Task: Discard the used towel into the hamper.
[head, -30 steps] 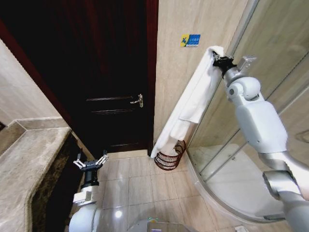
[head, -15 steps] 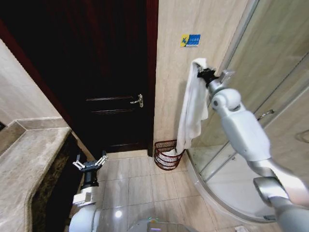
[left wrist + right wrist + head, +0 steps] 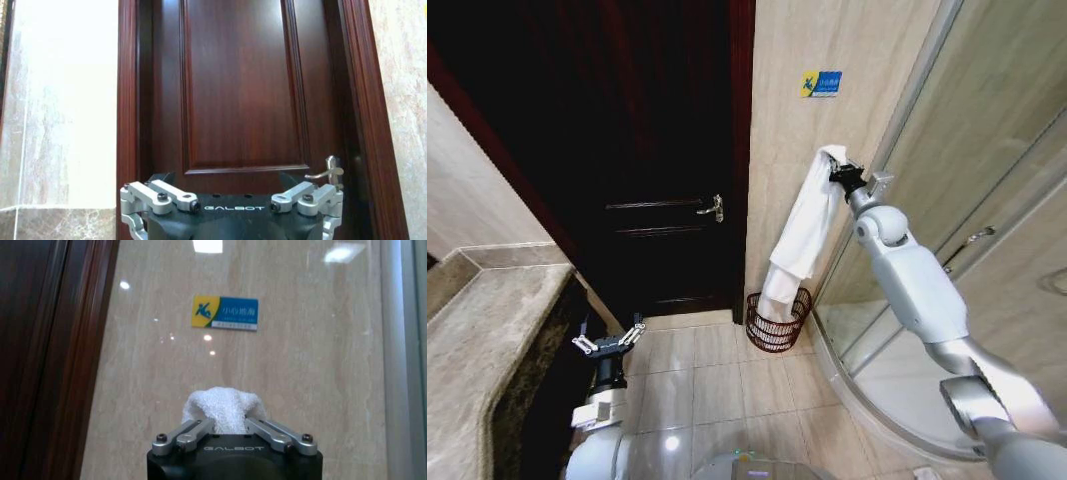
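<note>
Floor tile lies nearest us, and at seven o'clock our left gripper (image 3: 607,343) waits low beside the marble counter (image 3: 482,320), fingers spread wide and holding nothing, facing the dark wooden door (image 3: 243,85). Farther in, at about five o'clock from the frame's centre, the hamper (image 3: 778,320) stands on the floor where the tiled wall (image 3: 827,180) meets the glass shower enclosure (image 3: 987,140). Above it, at two o'clock, our right gripper (image 3: 839,175) is clamped on the bunched top of the white towel (image 3: 802,235), its fingers pinching a tuft that pokes out between them below the blue wall sign (image 3: 225,313). Over the last second we have swung that arm leftward and down, away from the shower glass, so the towel now hangs with its lower end dipping into the hamper's mouth. We judge the carry nearly finished, with only the letting go left.
</note>
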Tool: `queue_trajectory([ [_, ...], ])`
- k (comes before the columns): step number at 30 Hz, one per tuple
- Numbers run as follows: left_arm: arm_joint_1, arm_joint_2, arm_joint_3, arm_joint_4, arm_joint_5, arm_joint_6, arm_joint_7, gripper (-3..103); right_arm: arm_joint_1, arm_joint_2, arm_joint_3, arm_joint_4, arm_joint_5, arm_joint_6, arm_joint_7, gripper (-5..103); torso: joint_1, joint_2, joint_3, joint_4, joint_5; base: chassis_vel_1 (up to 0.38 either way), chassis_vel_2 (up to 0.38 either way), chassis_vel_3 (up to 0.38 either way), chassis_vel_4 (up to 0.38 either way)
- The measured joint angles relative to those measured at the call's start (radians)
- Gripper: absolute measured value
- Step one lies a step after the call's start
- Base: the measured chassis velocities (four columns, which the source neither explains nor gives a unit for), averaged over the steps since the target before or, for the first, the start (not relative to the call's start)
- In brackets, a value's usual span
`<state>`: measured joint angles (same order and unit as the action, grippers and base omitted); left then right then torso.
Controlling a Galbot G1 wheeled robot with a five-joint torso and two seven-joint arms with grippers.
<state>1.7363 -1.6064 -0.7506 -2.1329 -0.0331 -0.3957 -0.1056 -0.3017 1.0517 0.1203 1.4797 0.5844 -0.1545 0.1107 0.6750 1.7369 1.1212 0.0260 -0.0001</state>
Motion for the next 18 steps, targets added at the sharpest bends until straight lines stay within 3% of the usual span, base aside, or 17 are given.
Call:
queue_trajectory([
  [10, 0.013, -0.002, -0.007, 0.004, -0.002, -0.027, 0.001, 100, -0.008, -0.012, 0.016, -0.088, -0.090, 0.064, -0.019, 4, 0.000, 0.000, 0.000, -0.0002, 0.0002, 0.000, 0.000, 0.000, 0.000],
  [18, 0.029, -0.002, -0.009, 0.003, 0.001, -0.042, 0.003, 100, -0.076, -0.011, 0.021, -0.069, -0.089, 0.091, -0.027, 4, 0.000, 0.000, 0.000, -0.0002, 0.0001, 0.000, 0.000, 0.000, 0.000],
])
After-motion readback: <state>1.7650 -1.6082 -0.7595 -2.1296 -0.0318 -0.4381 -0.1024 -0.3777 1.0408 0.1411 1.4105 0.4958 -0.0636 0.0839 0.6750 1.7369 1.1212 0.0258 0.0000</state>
